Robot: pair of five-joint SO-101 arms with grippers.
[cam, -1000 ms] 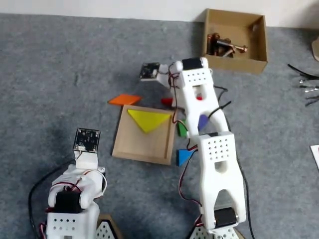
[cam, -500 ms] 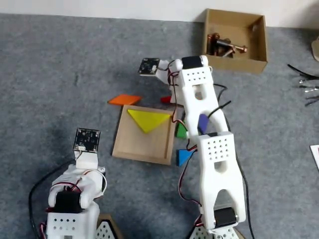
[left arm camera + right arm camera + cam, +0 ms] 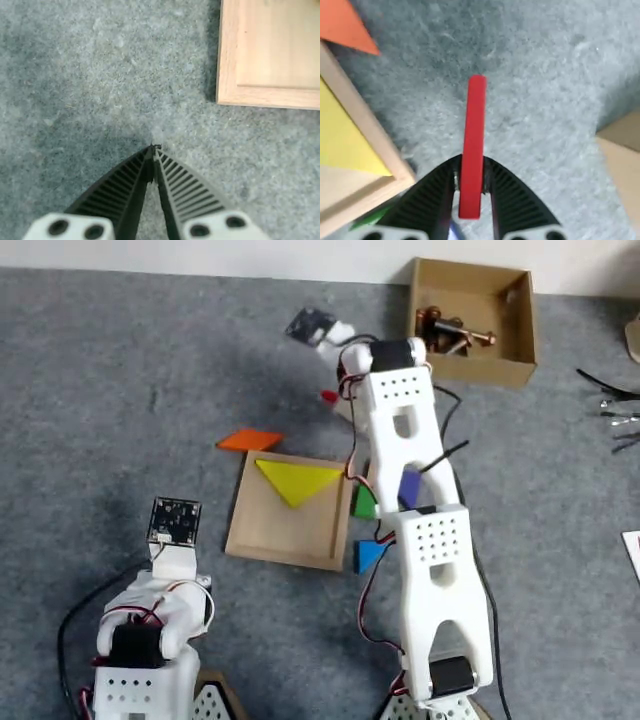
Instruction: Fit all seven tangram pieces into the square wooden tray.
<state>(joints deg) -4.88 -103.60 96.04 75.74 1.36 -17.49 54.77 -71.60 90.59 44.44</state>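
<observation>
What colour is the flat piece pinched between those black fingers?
The piece is red, seen best in the right wrist view.

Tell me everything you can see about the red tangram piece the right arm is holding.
The red piece is a flat, smooth, solid-red slab seen edge-on, so its outline can't be told. The right gripper holds it, jaws shut on its flat faces near one end, with the rest sticking out past the tips. It sits over the grey carpet, just off a corner of the wooden tray.
</observation>
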